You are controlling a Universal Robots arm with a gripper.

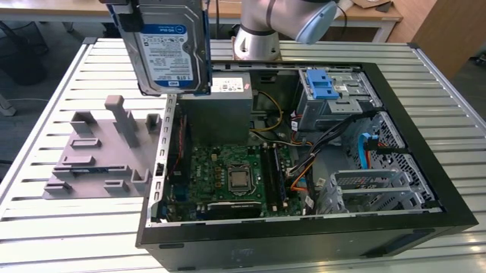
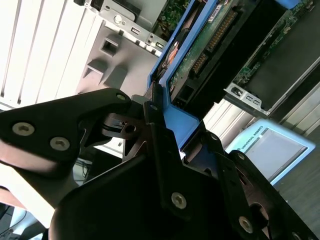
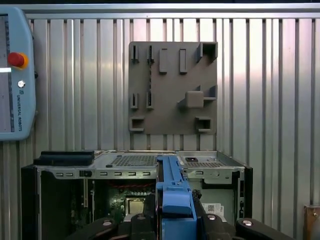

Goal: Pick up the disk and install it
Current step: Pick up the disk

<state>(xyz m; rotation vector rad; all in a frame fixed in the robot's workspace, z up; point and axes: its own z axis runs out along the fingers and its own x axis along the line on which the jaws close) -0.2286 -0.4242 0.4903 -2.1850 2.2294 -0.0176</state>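
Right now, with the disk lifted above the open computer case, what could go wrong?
The gripper clamps the disk by one end of its blue frame, so it might tilt or slip. It hangs high over the open case; a drop could strike the motherboard. Loose cables lie beside the drive cage and might snag.
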